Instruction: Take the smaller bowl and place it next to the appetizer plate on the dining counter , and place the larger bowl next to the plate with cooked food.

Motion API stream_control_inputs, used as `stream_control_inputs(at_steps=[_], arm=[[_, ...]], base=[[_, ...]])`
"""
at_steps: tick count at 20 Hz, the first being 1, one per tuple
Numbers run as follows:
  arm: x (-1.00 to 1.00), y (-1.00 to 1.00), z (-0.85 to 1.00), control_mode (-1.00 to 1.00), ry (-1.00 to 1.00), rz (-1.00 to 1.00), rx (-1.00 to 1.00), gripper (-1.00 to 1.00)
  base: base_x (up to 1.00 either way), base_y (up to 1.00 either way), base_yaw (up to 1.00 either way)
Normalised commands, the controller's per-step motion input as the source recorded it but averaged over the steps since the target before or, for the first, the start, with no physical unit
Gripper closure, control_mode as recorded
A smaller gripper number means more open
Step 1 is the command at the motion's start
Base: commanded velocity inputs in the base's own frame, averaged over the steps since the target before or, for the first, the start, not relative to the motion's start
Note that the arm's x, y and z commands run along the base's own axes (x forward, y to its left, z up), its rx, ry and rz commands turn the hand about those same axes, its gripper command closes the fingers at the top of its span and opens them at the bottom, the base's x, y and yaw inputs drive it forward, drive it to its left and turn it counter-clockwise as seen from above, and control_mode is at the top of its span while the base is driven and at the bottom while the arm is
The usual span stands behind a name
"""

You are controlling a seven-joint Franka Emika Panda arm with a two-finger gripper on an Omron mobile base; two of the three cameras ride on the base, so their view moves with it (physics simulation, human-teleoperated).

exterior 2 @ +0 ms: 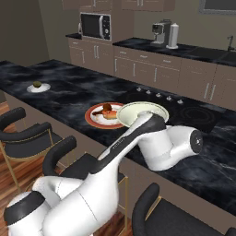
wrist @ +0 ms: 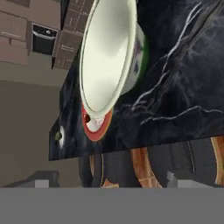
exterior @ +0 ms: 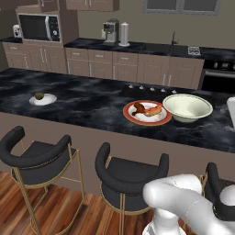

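Standing upright on the desk: the larger bowl, cream-white, flared, with a dark green band at the foot. Set just beside the plate with cooked food, on that plate's right in the left base view; rims close enough that touching or a slight gap cannot be told. Browned pieces lying on the orange-rimmed plate.

Far along the same black marbled desk, well apart from both, the appetizer plate, small and white, with 1 dark olive-green morsel at its centre.

From the right base view, the larger bowl sits behind the white arm's upper link, partly covered by it, with the plate with cooked food just to its left and the appetizer plate far off at the left.

In the hand view, rolled sideways: the larger bowl seen large and close, the orange-rimmed plate peeking past its rim, the small plate tiny beyond. Hand released, fingertips spread wide, nothing between them, bowl clear of both.

Below the desk's near edge, 3 black stools on gold legs. On the back wall, a microwave and a coffee machine.
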Motion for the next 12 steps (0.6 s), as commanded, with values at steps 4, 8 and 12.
stream_control_inputs(at_steps=[4, 8, 12], arm=[[-0.69, 0.97, 0.66, -1.0, 0.04, 0.03, -0.29, -1.0], [-0.51, 0.89, 0.54, -1.0, 0.1, 0.14, -0.41, -1.0], [-0.32, 0.78, 0.26, -1.0, 0.05, 0.16, -0.45, -1.0]], base=[[0.0, 0.0, 0.0], [0.0, 0.0, 0.0], [0.0, 0.0, 0.0]])
